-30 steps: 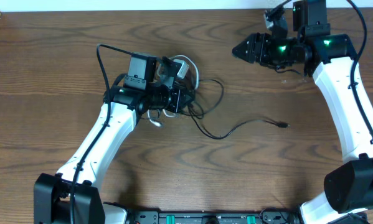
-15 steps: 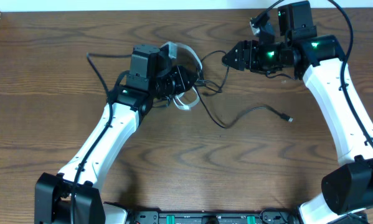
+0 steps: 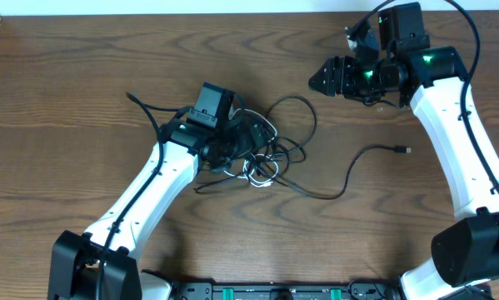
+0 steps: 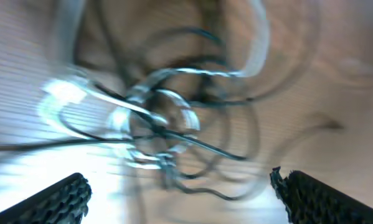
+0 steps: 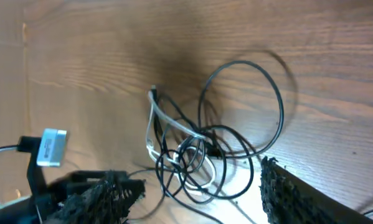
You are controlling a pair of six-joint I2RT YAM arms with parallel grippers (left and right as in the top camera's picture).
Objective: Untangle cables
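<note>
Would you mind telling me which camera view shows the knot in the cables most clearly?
The right wrist view: the knot lies sharp and whole in frame. Overhead shows it small, partly covered by the left gripper. The left wrist view is close but badly blurred.

The overhead camera looks straight down from high above and takes in the whole counter (image 3: pixel 66 83). The left wrist camera sits just behind the left hand (image 4: pixel 186 196) and looks forward through it, very near to the cables (image 4: pixel 161 124); its picture is blurred. The right wrist camera looks through the right hand (image 5: pixel 195 193) from farther away and at a slant. All three views share the same heap of cables on the counter.
</note>
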